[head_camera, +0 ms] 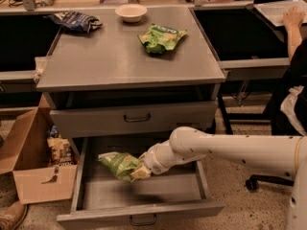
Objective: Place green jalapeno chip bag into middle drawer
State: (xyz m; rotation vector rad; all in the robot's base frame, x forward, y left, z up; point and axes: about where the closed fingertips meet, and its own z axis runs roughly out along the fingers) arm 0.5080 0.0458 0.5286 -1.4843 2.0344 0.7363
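Observation:
The green jalapeno chip bag (pixel 119 164) is long and light green with yellowish print. It hangs tilted just above the floor of the open middle drawer (pixel 139 195), over its left-middle part. My gripper (pixel 140 169) is shut on the bag's right end and reaches into the drawer from the right on a white arm (pixel 230 150). The drawer is pulled far out, with a dark bow handle (pixel 143 220) on its front panel.
On the cabinet top (pixel 110 61) lie a shorter green bag (pixel 161 36), a dark blue bag (pixel 74 21) and a white bowl (pixel 131 12). The upper drawer (pixel 134 119) is shut. An open cardboard box (pixel 36 169) stands left. A seated person (pixel 292 75) is at right.

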